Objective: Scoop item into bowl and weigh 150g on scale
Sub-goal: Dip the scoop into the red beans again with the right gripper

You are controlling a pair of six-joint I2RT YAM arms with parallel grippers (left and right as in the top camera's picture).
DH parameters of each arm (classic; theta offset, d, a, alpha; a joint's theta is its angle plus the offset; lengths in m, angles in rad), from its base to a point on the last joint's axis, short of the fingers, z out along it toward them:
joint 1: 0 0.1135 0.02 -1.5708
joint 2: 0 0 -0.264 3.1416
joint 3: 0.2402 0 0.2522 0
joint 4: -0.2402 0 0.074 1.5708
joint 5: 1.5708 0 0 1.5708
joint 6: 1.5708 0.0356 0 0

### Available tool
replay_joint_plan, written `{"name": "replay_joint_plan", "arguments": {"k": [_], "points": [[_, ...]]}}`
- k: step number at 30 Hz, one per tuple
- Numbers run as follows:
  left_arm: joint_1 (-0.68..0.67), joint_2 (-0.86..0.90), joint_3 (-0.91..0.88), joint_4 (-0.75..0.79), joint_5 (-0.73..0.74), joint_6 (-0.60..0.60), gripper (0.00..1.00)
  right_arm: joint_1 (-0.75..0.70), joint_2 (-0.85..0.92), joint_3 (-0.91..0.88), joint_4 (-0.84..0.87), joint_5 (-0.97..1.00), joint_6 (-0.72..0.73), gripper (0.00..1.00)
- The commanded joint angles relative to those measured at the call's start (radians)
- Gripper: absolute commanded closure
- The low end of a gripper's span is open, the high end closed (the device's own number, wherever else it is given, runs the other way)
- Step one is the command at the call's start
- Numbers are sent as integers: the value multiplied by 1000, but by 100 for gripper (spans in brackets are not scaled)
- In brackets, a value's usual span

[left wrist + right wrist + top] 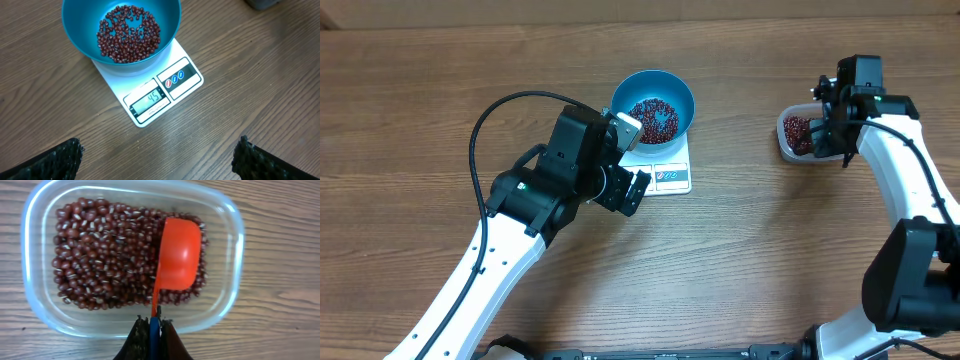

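Note:
A teal bowl (624,98) (75,30) stands on the white scale (672,176) (167,97). It holds a shallow layer of red-brown beans (653,118) (129,34). The scale's display reads 45. My left gripper (632,160) (160,150) is open just beside the scale's near edge, with nothing between its fingers. At the right, my right gripper (823,125) (152,322) is shut on the thin handle of an orange-red scoop (177,255). The scoop lies over more beans (100,255) in a clear tub (235,230) (784,135). No beans show inside the scoop.
The wooden table (770,250) carries the scale and bowl near the middle and the tub at the right. A black cable (485,120) loops over the left arm.

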Motion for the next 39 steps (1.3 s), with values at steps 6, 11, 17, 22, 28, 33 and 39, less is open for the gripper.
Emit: {"name": "replay_joint_plan", "arguments": {"k": [6,11,17,22,28,33,39], "points": [[4,-8,2,1,13,19,0,-2,20,16,-15,-228,-29,96],[4,-8,2,1,13,19,0,-2,20,16,-32,-298,-29,96],[4,-8,2,1,13,19,1,-2,20,16,-32,-317,-25,96],[4,-8,2,1,13,19,0,-2,20,16,-32,-318,-17,96],[4,-8,2,1,13,19,0,-2,20,16,-24,-316,-19,96],[4,-8,2,1,13,19,0,-2,20,16,-8,-346,87,96],[4,-8,2,1,13,19,1,-2,20,18,-10,-309,85,96]]}}
